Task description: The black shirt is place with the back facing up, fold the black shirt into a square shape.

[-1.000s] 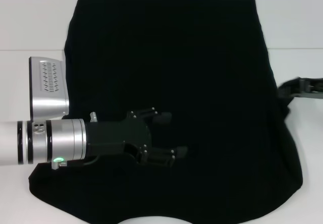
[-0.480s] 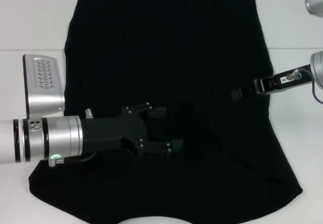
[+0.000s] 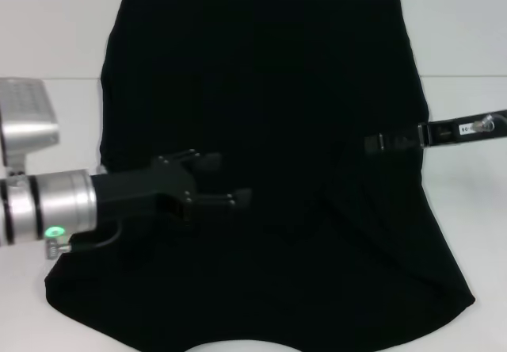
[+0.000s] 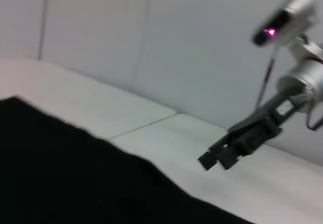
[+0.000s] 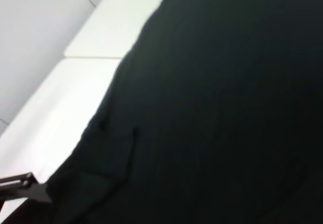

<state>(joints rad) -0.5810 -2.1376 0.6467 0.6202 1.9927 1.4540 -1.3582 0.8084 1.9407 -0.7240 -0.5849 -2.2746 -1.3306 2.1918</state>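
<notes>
Two claws are over the shirt [image 3: 269, 170], which lies spread flat on the white counter [image 3: 47, 43] and covers most of it. The left claw [image 3: 226, 181] hovers above the shirt's left half, fingers parted wide and holding nothing; fabric lies directly beneath it and on all sides except behind it, where its silver arm extends back past the shirt's edge. The right claw [image 3: 372, 143] reaches in from the right edge, above the shirt's right half; its fingers look close together, but they are parted and opening, and no fabric is seen lifted by it. In the left wrist view the right claw [image 4: 217, 158] is seen against the bare counter [image 4: 151, 138] beyond the shirt [image 4: 60, 173] edge, apart from the fabric. Between the two claws the shirt lies smooth, with light creases near the right claw.
</notes>
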